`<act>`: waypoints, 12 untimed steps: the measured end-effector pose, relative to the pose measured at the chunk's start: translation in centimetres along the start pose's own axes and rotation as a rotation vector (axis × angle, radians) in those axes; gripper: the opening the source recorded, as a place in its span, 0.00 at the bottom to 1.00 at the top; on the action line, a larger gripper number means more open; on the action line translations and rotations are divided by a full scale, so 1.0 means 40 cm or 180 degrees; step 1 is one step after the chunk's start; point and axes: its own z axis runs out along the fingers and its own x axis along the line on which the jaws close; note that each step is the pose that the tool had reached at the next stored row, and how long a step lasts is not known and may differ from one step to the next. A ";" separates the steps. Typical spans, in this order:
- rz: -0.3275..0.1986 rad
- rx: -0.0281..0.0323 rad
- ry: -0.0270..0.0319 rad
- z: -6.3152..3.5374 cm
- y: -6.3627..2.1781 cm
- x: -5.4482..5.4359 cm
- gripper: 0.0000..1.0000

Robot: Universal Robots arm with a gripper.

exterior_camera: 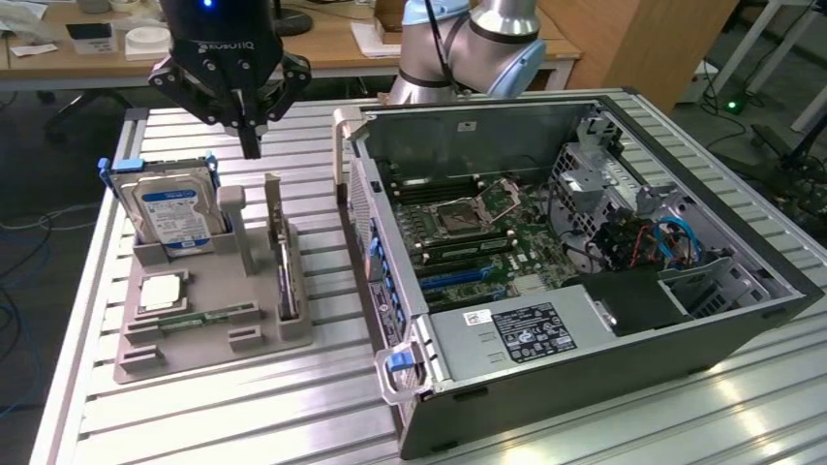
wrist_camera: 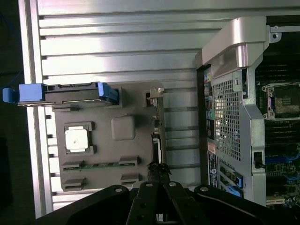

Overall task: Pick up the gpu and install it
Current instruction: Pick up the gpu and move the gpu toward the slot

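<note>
There was one gpu [exterior_camera: 285, 271], one hard drive [exterior_camera: 174, 213], one processor chip [exterior_camera: 162, 291], one memory stick [exterior_camera: 207, 317], one grey holder [exterior_camera: 194, 347] and one open computer case [exterior_camera: 582, 383].

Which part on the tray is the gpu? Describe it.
Beside the open computer case, on the exterior view's left, sits a grey tray. The gpu is the thin card standing on edge nearest the case, unlike the blue-labelled hard drive and the flat memory stick.

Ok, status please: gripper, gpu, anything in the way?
Gripper shut, empty, above the tray. Gpu upright in its slot, not picked. Hard drive beside, apart.
</note>
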 end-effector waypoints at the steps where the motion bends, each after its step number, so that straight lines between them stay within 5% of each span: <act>1: 0.0000 0.0000 0.0000 0.000 0.000 0.000 0.11; 10: 0.0000 0.0000 0.0000 0.000 0.000 0.000 0.11; 12: 0.0000 0.0000 0.0000 0.000 0.000 0.000 0.17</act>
